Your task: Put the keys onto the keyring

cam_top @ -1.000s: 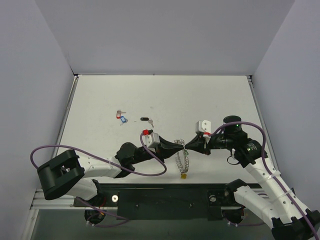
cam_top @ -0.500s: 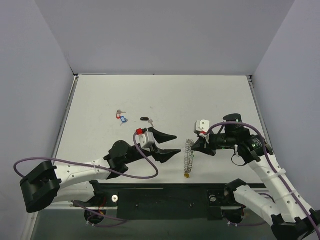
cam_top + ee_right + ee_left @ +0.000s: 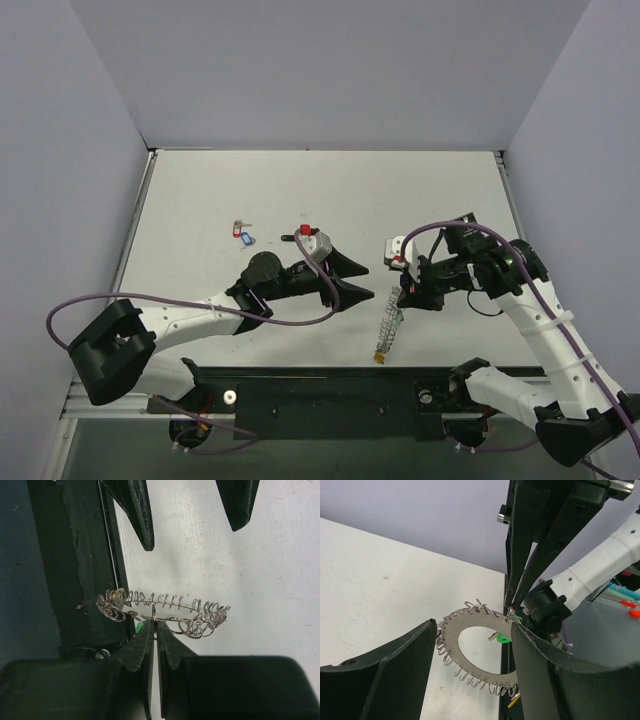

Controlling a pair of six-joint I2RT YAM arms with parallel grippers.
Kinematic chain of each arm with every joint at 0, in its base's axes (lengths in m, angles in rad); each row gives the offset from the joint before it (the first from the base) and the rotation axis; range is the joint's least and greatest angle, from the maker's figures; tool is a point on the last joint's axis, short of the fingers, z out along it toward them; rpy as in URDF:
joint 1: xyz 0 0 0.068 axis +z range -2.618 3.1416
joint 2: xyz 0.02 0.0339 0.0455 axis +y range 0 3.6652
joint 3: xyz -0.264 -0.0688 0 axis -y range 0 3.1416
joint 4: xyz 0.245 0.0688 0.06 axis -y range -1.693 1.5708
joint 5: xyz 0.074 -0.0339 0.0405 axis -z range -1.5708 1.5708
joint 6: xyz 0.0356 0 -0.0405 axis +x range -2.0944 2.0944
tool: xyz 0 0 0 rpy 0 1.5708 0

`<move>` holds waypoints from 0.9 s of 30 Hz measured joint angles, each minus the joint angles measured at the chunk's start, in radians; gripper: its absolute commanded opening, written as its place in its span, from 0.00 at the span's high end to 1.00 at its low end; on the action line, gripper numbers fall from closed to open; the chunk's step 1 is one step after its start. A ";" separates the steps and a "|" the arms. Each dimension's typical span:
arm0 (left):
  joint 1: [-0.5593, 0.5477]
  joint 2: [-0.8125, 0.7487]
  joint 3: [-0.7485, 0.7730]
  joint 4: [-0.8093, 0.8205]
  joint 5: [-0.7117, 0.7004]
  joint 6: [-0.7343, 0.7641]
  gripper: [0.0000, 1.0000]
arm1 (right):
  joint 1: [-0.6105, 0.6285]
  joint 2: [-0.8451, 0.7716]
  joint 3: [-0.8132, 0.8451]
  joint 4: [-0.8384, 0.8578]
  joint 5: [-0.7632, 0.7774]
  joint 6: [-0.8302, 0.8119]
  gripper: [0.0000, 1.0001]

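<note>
While pinching the keyring [image 3: 165, 605] by a single small loop on its rim, clamps hard with the right gripper [image 3: 154, 624], closed almost to nothing on thin wire. Hangs the ring edge-on, clear of the table [image 3: 300, 190], near the middle, with the yellow tag [image 3: 379, 355] lowest. Judging by looks: light, stiff flat metal, slick, likely to swing or twist on that one loop; probably steadier to take by the flat band itself. Over to the left gripper [image 3: 368, 282]: spread wide, holding nothing, moving just left of the ring and seemingly apart from it, framing it in the left wrist view. Leaves the loose keys [image 3: 241, 233] well apart, far left on the table
</note>
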 measured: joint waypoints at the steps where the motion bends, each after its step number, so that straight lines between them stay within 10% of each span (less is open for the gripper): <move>1: 0.003 0.017 0.003 0.017 0.013 -0.025 0.30 | 0.000 0.005 0.006 -0.013 0.001 0.000 1.00; 27: -0.020 0.287 0.097 0.319 0.274 -0.288 0.54 | 0.000 0.068 0.030 -0.062 -0.047 0.114 1.00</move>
